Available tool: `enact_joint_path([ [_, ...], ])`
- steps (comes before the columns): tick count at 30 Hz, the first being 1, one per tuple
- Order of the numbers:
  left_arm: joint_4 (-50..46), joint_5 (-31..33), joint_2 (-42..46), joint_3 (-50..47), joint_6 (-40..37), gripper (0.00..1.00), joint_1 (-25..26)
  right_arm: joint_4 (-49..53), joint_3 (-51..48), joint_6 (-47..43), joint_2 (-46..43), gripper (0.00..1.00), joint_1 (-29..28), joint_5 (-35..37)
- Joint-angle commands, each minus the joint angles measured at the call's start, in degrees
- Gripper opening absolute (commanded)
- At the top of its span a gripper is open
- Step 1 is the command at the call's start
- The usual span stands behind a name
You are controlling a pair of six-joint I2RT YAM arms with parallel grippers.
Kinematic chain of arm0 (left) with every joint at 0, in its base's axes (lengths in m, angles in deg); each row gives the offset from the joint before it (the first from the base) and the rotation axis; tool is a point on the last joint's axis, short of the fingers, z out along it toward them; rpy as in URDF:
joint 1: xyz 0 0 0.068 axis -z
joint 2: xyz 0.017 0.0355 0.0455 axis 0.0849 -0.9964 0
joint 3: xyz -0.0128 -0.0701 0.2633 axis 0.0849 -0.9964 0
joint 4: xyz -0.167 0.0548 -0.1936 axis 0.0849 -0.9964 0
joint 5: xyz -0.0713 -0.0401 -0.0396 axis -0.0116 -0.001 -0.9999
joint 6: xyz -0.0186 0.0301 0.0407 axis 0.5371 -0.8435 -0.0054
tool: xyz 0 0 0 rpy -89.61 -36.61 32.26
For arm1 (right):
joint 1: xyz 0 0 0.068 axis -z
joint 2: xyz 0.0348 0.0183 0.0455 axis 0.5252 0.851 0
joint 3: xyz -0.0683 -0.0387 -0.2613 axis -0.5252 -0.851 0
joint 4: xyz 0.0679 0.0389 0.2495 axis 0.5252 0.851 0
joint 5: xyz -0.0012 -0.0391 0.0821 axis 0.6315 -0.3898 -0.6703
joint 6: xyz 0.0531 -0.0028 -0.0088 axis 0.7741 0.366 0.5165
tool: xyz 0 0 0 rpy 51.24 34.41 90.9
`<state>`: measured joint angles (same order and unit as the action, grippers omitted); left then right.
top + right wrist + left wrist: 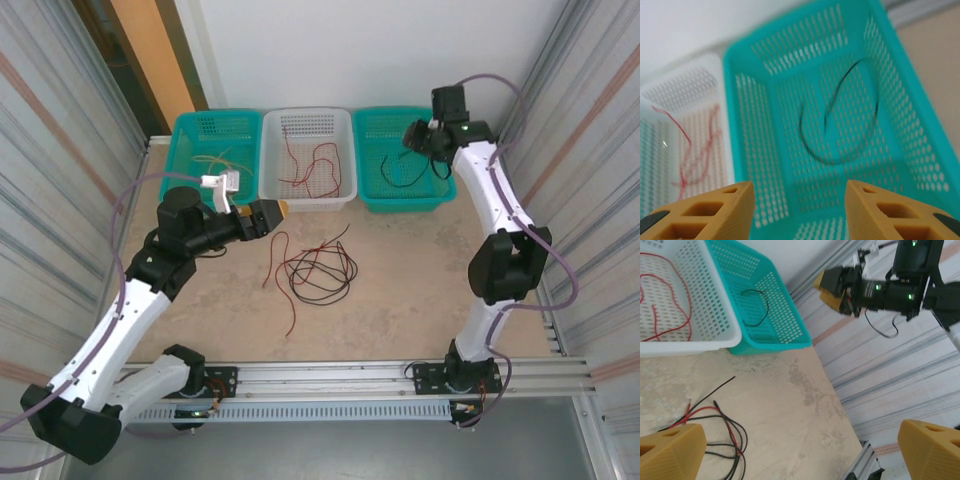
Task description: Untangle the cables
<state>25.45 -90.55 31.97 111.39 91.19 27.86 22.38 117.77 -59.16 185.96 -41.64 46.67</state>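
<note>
A loose tangle of red and black cables (315, 265) lies on the table's middle, also low at the left in the left wrist view (715, 425). My left gripper (283, 210) hovers just up-left of the tangle, open wide (800, 455) over bare table, nothing between its fingers (670, 452). My right gripper (413, 137) hangs open (800, 210) above the right teal basket (372, 190), where one black cable (840, 125) lies curled on the floor. Red cables (315, 165) lie in the white basket (268, 180). A yellowish cable (212, 158) lies in the left teal basket (185, 125).
The three baskets stand in a row along the table's back edge. Striped cloth curtains close in both sides. A metal rail (340, 380) with both arm bases runs along the near edge. The right arm's elbow (505, 265) stands over the table's right side.
</note>
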Motion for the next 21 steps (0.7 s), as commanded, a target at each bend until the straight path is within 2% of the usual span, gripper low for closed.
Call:
enact_joint_path([
  [1, 0.5, -0.6, -0.5, -1.3, 1.2, 0.99, -1.5, -0.5, -8.9, 0.2, -9.3, 0.5, -4.8, -1.1],
  [4, 1.4, -4.7, -3.5, -1.0, 2.8, 0.94, -2.4, -4.3, -20.3, 1.5, -17.5, 0.52, -10.9, 1.4],
  [7, 0.7, -5.0, -5.6, -0.9, 3.5, 0.92, -2.5, -8.1, -30.4, 4.7, -24.0, 0.56, -18.5, 4.4],
  [10, -1.3, -4.8, -7.7, -0.7, 3.6, 0.89, -2.6, -10.2, -37.1, 8.4, -26.2, 0.57, -25.1, 7.3],
  [15, -2.5, -6.5, -10.2, -1.5, 3.7, 0.83, -2.6, -13.8, -44.0, 14.3, -22.4, 0.53, -30.8, 6.7],
  [21, -4.3, -6.0, -10.1, -2.5, 3.0, 0.77, -2.6, -14.0, -41.4, 14.1, -13.6, 0.46, -33.7, 5.7],
])
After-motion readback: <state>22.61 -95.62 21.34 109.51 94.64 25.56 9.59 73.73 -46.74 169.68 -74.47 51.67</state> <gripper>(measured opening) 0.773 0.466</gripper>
